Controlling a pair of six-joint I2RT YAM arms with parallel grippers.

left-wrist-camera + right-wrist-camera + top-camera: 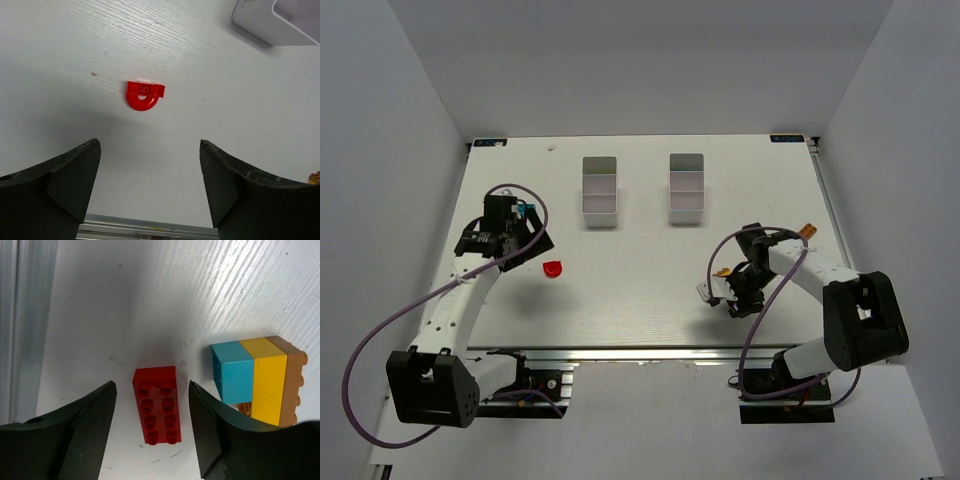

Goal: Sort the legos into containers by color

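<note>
A red rounded lego (pixel 144 95) lies flat on the white table, ahead of my open, empty left gripper (pixel 149 146); it also shows in the top view (pixel 552 269), just right of that gripper (pixel 523 250). My right gripper (pixel 152 386) is open and low over the table, with a red two-by-four lego (pixel 156 405) lying between its fingers, untouched. Next to it are a blue lego (pixel 231 371), a yellow lego (pixel 269 382) and an orange-tan lego (pixel 293 380) joined side by side. In the top view the right gripper (pixel 732 293) partly hides these. Two white three-compartment containers (pixel 600 190) (pixel 687 188) stand at the back.
A small orange piece (pixel 809 231) lies near the table's right edge. The metal rail of the table's near edge (pixel 25 315) runs close to the right gripper. A container's corner (pixel 280 22) shows at the top right of the left wrist view.
</note>
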